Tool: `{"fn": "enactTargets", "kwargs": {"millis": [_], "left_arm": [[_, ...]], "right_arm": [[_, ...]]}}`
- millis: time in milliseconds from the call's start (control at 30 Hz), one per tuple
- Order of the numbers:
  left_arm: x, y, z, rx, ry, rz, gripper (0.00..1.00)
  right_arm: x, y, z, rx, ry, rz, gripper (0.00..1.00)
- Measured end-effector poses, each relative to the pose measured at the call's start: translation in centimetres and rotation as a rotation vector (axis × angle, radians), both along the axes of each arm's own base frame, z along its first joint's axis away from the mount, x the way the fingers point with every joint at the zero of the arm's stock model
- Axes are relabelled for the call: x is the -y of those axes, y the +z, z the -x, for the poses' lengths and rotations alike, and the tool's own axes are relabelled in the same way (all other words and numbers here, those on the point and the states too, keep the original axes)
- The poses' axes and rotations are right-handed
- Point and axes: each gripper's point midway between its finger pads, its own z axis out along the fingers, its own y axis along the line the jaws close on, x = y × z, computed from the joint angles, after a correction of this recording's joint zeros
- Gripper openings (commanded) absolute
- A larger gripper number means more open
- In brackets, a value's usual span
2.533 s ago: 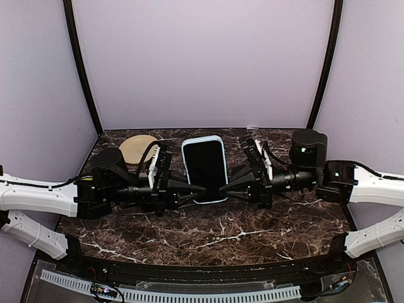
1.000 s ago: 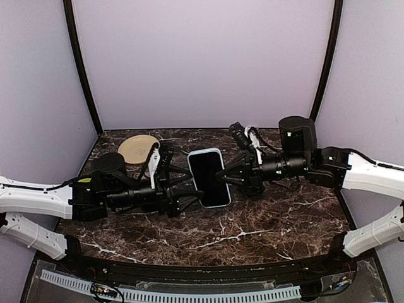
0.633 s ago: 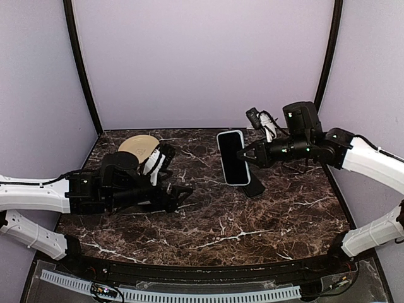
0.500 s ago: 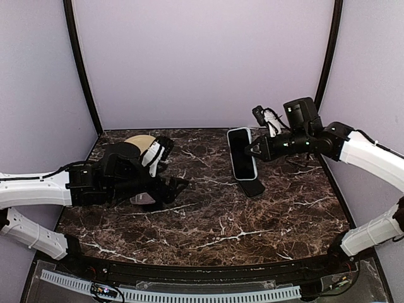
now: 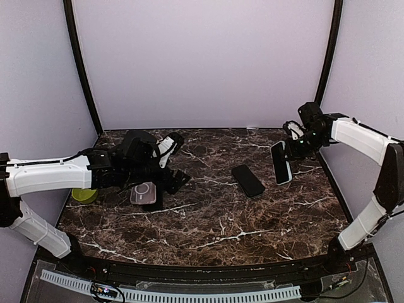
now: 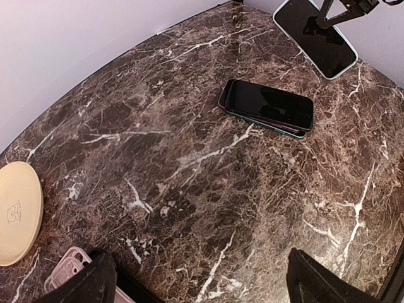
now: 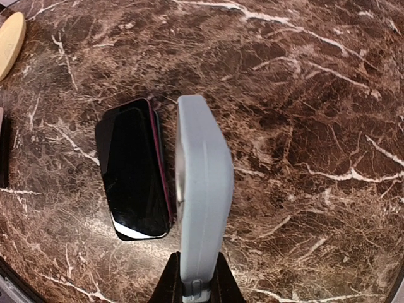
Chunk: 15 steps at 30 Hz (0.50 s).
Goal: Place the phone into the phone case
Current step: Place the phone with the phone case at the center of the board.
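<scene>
A phone with a black screen sits inside a light-blue phone case (image 5: 281, 162). My right gripper (image 5: 292, 147) is shut on one long side of it and holds it edge-up above the right side of the table. In the right wrist view the case's blue side wall (image 7: 203, 183) rises from between my closed fingers (image 7: 197, 285). My left gripper (image 5: 178, 161) hangs wide open over the left half of the table, and nothing lies between its fingertips (image 6: 82, 284).
A second dark phone (image 5: 247, 180) with a magenta edge (image 7: 132, 170) lies flat near the table's middle. A grey case with a ring mark (image 5: 143, 192) lies under my left arm. A tan disc (image 6: 16, 211) and a green object (image 5: 84, 195) sit at the far left.
My left gripper let go of the cased phone, opened wide and drew back to the left. My right arm carried the cased phone down and over to the right, uncovering the dark phone on the table.
</scene>
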Motion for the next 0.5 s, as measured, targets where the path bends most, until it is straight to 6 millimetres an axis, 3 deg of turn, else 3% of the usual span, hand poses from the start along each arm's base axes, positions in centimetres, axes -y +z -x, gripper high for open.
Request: {"fn": "enactTargets", "kwargs": {"millis": [367, 500], "left_arm": [[-0.8, -0.7, -0.8, -0.024, 0.005, -0.010, 0.96], [-0.8, -0.7, -0.8, -0.029, 0.001, -0.008, 0.96]], "right_arm": [[4.2, -6.2, -1.0, -0.195, -0.064, -0.102, 0.01], [5.8, -8.5, -2.3, -0.237, -0.111, -0.182, 0.17]]}}
